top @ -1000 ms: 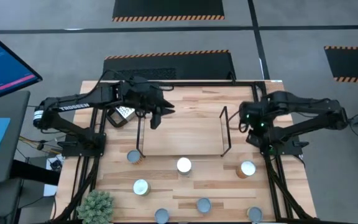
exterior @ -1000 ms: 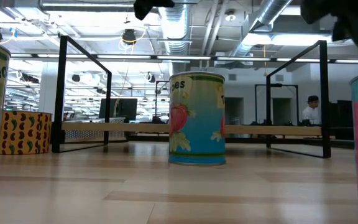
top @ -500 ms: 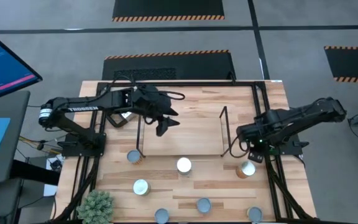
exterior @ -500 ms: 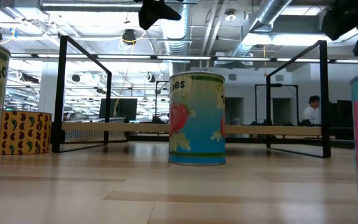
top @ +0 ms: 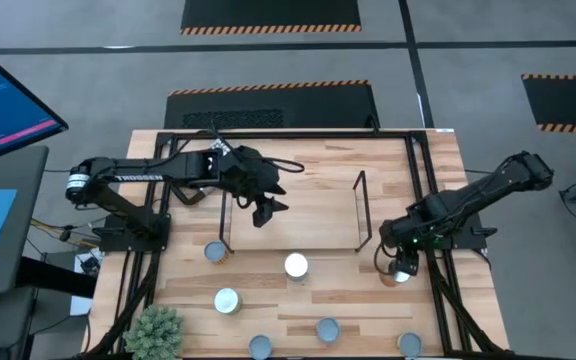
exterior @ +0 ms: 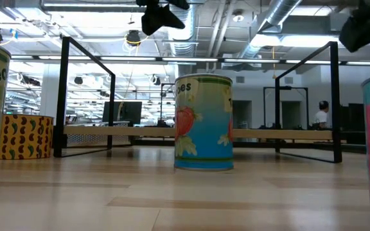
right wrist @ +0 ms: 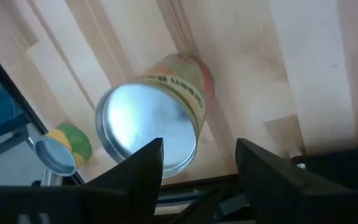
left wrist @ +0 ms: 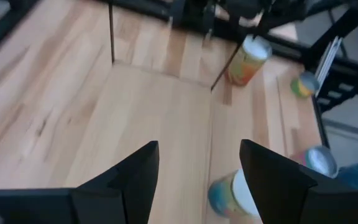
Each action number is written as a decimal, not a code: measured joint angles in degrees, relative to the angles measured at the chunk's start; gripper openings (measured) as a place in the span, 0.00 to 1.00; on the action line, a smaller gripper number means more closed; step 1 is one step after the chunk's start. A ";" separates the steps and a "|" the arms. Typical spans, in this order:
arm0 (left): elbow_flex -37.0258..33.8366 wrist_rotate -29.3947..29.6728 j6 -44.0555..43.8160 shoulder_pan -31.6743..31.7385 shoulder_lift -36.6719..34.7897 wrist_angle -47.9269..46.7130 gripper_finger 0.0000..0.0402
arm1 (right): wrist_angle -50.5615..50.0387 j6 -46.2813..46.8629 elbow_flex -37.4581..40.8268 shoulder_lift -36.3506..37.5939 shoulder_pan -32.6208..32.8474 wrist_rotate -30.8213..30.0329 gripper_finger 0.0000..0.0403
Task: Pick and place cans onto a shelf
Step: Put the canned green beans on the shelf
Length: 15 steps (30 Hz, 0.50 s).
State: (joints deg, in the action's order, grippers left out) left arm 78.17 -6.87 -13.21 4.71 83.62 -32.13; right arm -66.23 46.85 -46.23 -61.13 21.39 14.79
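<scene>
Several cans stand on the wooden table. One with a silvery lid (top: 400, 272) is at the right, one with a white lid (top: 296, 265) is near the middle, and others (top: 226, 300) stand nearer the front edge. The black wire shelf (top: 360, 212) stands mid-table. My right gripper (top: 396, 258) is open just above the right can, whose lid (right wrist: 146, 132) lies ahead between the fingers in the right wrist view. My left gripper (top: 266, 210) is open and empty above the shelf's left part; its wrist view shows the blue-and-white can (left wrist: 232, 194) ahead.
A black frame (top: 298, 135) edges the table. A small green plant (top: 155, 330) stands at the front left corner. In the low view a blue-labelled can (exterior: 203, 122) stands mid-picture, and a patterned can (exterior: 27, 136) is at the left beside the shelf rods.
My right gripper has gone toward the table's near edge and down, from beside the shelf's right end to just above the right can. My left gripper has gone toward the near edge and a little right, over the shelf's left part. The cans have stayed put.
</scene>
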 joint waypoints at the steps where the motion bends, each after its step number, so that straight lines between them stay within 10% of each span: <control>1: 0.00 0.09 0.00 -0.26 0.02 0.14 0.53 | 0.60 0.66 0.62 -0.01 0.46 -0.12 0.55; 10: 0.02 2.80 -0.04 -1.69 0.13 0.34 0.53 | 5.51 7.22 4.77 0.10 3.57 -0.64 0.50; 15: 0.02 4.63 -0.09 -2.60 0.13 0.34 0.53 | 6.11 9.94 4.92 0.07 4.12 -0.47 0.30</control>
State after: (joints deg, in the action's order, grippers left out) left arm 78.19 -2.24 -13.30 2.11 83.74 -31.79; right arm -60.12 56.79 -41.31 -61.06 25.51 14.32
